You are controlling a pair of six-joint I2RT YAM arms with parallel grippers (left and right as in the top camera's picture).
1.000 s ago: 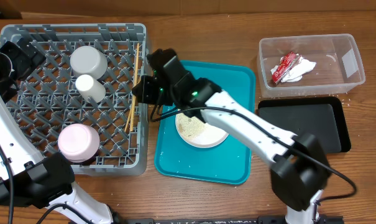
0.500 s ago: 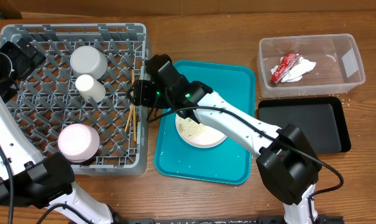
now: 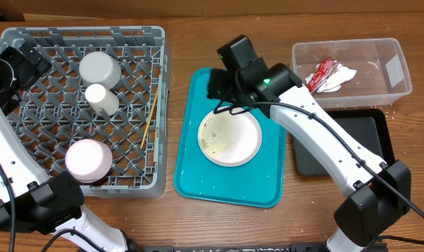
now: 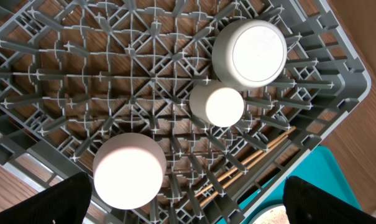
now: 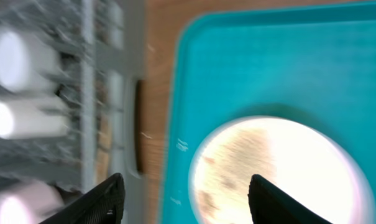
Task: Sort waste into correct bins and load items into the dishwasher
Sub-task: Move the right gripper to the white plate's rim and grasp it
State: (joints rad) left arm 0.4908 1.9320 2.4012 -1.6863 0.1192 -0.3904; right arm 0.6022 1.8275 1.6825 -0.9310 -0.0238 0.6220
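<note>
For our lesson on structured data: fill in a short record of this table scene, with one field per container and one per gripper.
dish rack: three upturned vessels, two white and one pink; chopsticks by the wall nearest the teal tray
teal tray: plate with rice scraps
clear tub: napkin and sauce packet
black tray: nothing seen in it; partly hidden
left gripper: open, empty, over the rack
right gripper: open, empty, over the teal tray

Grey plastic rack (image 3: 78, 31), glossy blk tray (image 3: 371, 136), wood chopsticks (image 3: 150, 117), clear plastic tub (image 3: 345, 43).
</note>
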